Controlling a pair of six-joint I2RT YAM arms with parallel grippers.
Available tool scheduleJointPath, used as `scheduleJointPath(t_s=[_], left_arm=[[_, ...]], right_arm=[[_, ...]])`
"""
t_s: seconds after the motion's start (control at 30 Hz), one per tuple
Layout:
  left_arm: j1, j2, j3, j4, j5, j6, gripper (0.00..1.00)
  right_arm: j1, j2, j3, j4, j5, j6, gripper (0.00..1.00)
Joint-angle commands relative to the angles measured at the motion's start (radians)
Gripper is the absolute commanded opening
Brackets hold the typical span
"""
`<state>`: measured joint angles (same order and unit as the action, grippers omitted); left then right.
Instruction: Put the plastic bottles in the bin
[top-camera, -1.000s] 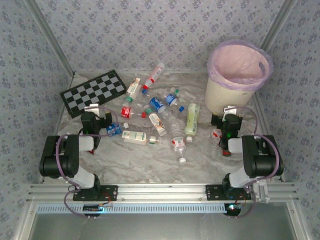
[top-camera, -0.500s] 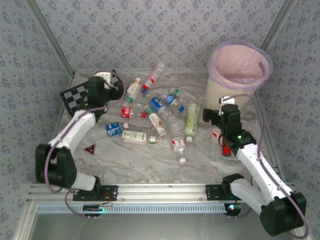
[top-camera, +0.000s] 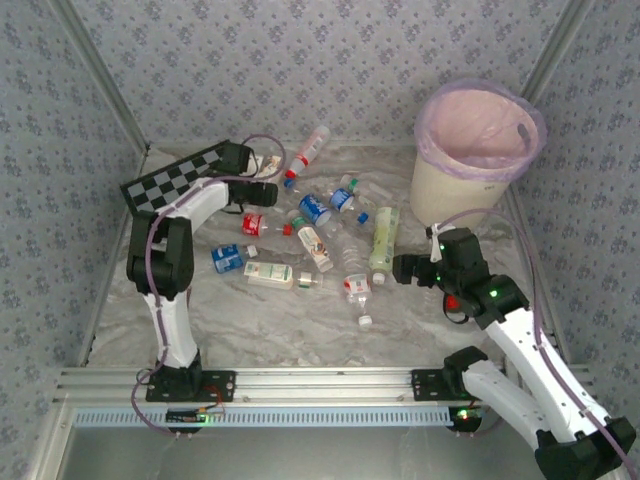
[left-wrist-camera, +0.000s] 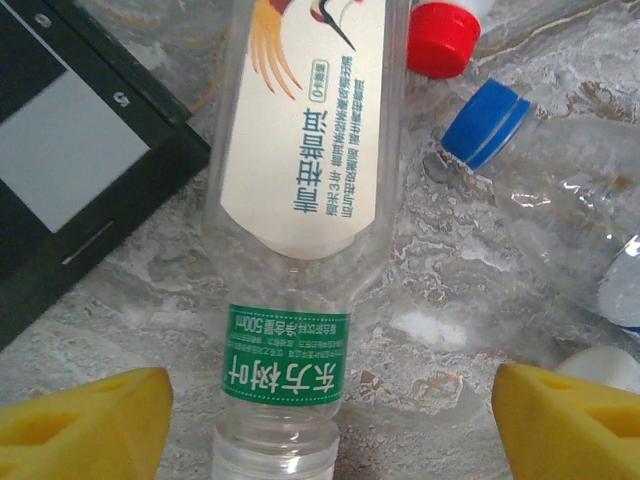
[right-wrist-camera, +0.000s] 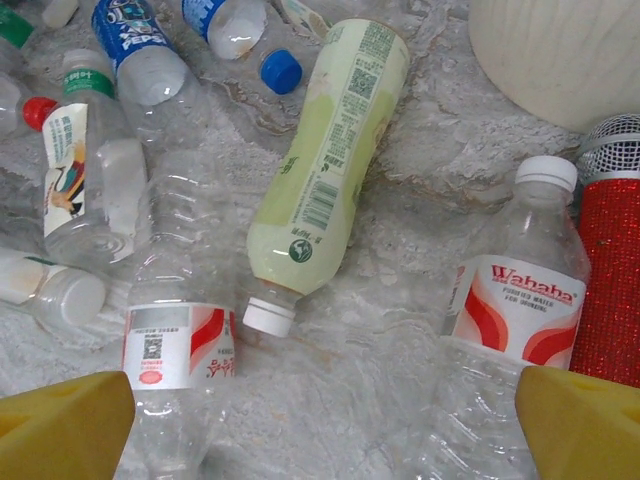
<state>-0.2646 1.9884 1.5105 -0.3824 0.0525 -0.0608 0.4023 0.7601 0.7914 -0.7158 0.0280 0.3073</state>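
Observation:
Several plastic bottles (top-camera: 318, 232) lie scattered on the marble table. The cream-white bin (top-camera: 470, 160) with its pink liner stands at the back right. My left gripper (top-camera: 262, 190) is at the far left, open. Its yellow fingers (left-wrist-camera: 90, 420) stand either side of the neck of a clear bottle with a cream label and green band (left-wrist-camera: 290, 370), without touching it. My right gripper (top-camera: 405, 268) hovers open over the table between a clear red-and-white labelled bottle (right-wrist-camera: 180, 340) and a Wahaha bottle (right-wrist-camera: 520, 300). A pale-green bottle (right-wrist-camera: 335, 150) lies just beyond.
A black-and-white checkerboard (top-camera: 175, 180) lies at the back left, right beside the left gripper (left-wrist-camera: 330, 425). A glittery red cylinder (right-wrist-camera: 610, 280) lies by the bin's wall (right-wrist-camera: 560, 50). Bottles with red (left-wrist-camera: 442, 38) and blue (left-wrist-camera: 487, 122) caps are nearby. Patterned walls enclose the table.
The left arm has swung from near its base out to the back left, over the cream-labelled bottle. The right arm has stretched left toward the pale-green bottle.

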Motion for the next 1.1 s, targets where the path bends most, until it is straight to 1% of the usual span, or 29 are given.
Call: scheduleJointPath(t_s=[0.0,0.13,0.2,0.3,0.37,0.43,0.5,0.57,0.67,0.77,0.83,0.87,0.97,1.03,1.07], left_arm=[[-0.014,0.039,0.038,-0.037,0.014,-0.005,0.82],[-0.011,0.085,0.042,-0.003,-0.02,-0.023,0.82],[-0.013,0.113,0.059,-0.009,-0.015,-0.027,0.79],[-0.016,0.129,0.068,-0.016,-0.028,-0.032,0.66],[-0.018,0.115,0.067,-0.023,-0.049,-0.033,0.53],[-0.018,0.084,0.069,-0.039,-0.051,-0.022,0.45],[-0.024,0.036,0.059,-0.034,-0.046,-0.002,0.38],[-0.03,-0.016,0.057,-0.036,-0.048,0.015,0.34],[-0.032,-0.105,0.057,-0.043,-0.043,0.03,0.28],[-0.039,-0.213,0.038,-0.05,-0.013,0.019,0.27],[-0.061,-0.301,-0.01,-0.049,0.027,0.015,0.27],[-0.08,-0.351,-0.061,-0.026,0.052,0.012,0.27],[-0.135,-0.498,-0.207,0.057,0.174,0.042,0.26],[-0.159,-0.566,-0.266,0.081,0.238,0.035,0.21],[-0.172,-0.596,-0.294,0.089,0.269,0.024,0.19]], right_arm=[[0.006,-0.001,0.043,-0.058,-0.018,0.006,1.0],[0.006,-0.008,0.057,-0.084,-0.018,0.0,1.0],[0.005,-0.02,0.056,-0.089,-0.016,0.004,1.0],[0.006,-0.038,0.055,-0.091,-0.029,0.013,0.91],[0.006,-0.045,0.063,-0.089,-0.051,0.027,0.84],[0.006,-0.046,0.071,-0.077,-0.073,0.037,0.79],[0.006,-0.041,0.076,-0.051,-0.088,0.052,0.74],[0.006,-0.03,0.078,-0.016,-0.103,0.071,0.69],[0.006,0.005,0.099,0.043,-0.153,0.101,0.68],[0.005,0.048,0.139,0.101,-0.216,0.129,0.68],[0.006,0.079,0.172,0.156,-0.26,0.137,0.68],[0.005,0.103,0.19,0.185,-0.287,0.145,0.68],[0.004,0.194,0.272,0.25,-0.392,0.164,0.67],[0.003,0.272,0.351,0.251,-0.465,0.163,0.69],[0.004,0.316,0.39,0.255,-0.507,0.164,0.71]])
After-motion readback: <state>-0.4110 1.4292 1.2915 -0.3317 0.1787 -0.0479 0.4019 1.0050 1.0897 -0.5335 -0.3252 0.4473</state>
